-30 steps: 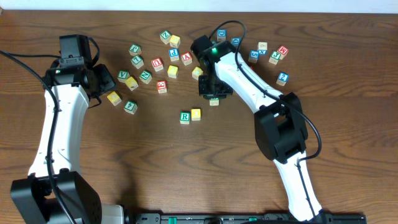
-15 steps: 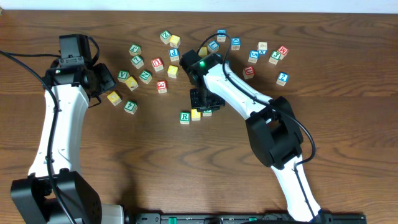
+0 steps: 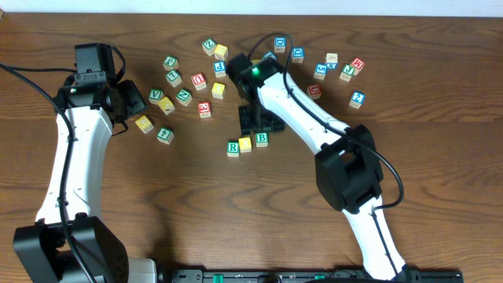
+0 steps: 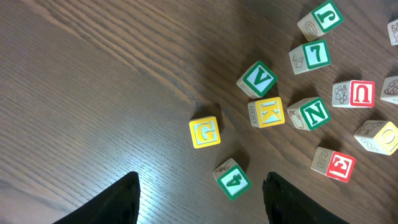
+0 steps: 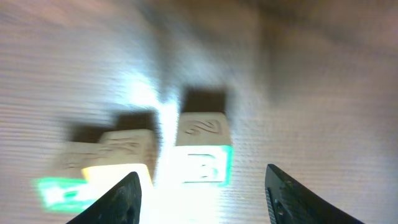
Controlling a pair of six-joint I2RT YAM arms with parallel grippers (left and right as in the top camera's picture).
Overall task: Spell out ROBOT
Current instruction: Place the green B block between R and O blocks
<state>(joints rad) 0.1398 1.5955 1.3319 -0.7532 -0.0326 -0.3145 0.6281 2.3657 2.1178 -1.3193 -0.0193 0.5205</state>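
Note:
A row stands at mid-table: green R cube [image 3: 233,148], yellow cube [image 3: 246,144], green B cube [image 3: 262,139], side by side. My right gripper [image 3: 259,126] is open and empty just behind and above the B. The right wrist view is blurred and overexposed and shows the B cube [image 5: 204,155] between my open fingers [image 5: 202,202], with the yellow cube [image 5: 121,163] and the R cube [image 5: 62,190] to its left. My left gripper [image 3: 132,110] is open and empty at the left. Several blue cubes [image 3: 298,53] and yellow cubes [image 3: 218,90] lie at the back; I cannot read a T.
In the left wrist view, my open gripper [image 4: 200,202] hovers over a yellow G [image 4: 204,132], green 4 [image 4: 232,178], green V [image 4: 257,79], yellow K [image 4: 267,112] and green N [image 4: 310,113]. Red cubes [image 3: 314,90] lie among the back cluster.
My right gripper carried the B cube left and down to the yellow cube's right side, let it go and drew back a little. The left arm has not moved.

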